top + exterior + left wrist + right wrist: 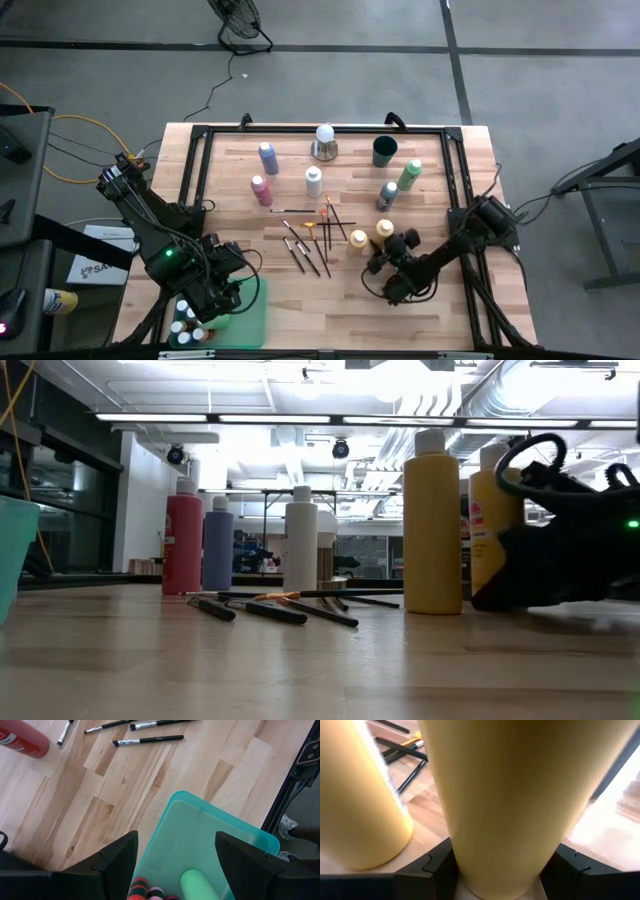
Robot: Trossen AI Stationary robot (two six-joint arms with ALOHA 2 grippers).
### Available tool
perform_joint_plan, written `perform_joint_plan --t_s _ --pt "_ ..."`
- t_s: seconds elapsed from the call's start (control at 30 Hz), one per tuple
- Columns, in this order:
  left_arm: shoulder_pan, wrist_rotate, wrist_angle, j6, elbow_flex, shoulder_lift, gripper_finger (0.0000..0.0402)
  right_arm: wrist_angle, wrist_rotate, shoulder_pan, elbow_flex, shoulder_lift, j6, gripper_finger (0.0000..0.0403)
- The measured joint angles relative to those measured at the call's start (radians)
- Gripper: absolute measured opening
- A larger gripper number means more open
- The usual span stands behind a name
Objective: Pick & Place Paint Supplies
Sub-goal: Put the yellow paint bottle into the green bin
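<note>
My right gripper [388, 250] sits low on the table's right half, shut on a yellow paint bottle [384, 231]. A second yellow bottle [358, 240] stands just left of it. My left gripper [220, 300] hovers open over the teal bin [252, 312] at the near left; in the left wrist view its fingers frame a green bottle [199, 885] lying in the bin [220, 815] among other capped bottles. Pink [260, 190], blue-purple [268, 157], white [314, 181], green [410, 174] and grey [387, 194] bottles stand upright. Brushes [310, 240] lie flat mid-table. My right gripper has the yellow bottle's lower body [495, 820] between its two fingers [427, 867], one on each side. The fingers come in level from the table's right side. The bottle stands upright with its base on the table [495, 510].
A white ball on a metal base [324, 142] and a dark green cup [385, 151] stand near the far edge. A black frame [320, 128] borders the tabletop. Bare wood lies between the brushes and the near edge.
</note>
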Motion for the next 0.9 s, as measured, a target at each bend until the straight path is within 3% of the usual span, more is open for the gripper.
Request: perform_joint_plan --t_s 0.9 --pt "0.0 0.0 0.0 0.004 0.0 0.0 0.0257 0.004 -0.045 -0.01 0.001 -0.025 -0.018 0.0208"
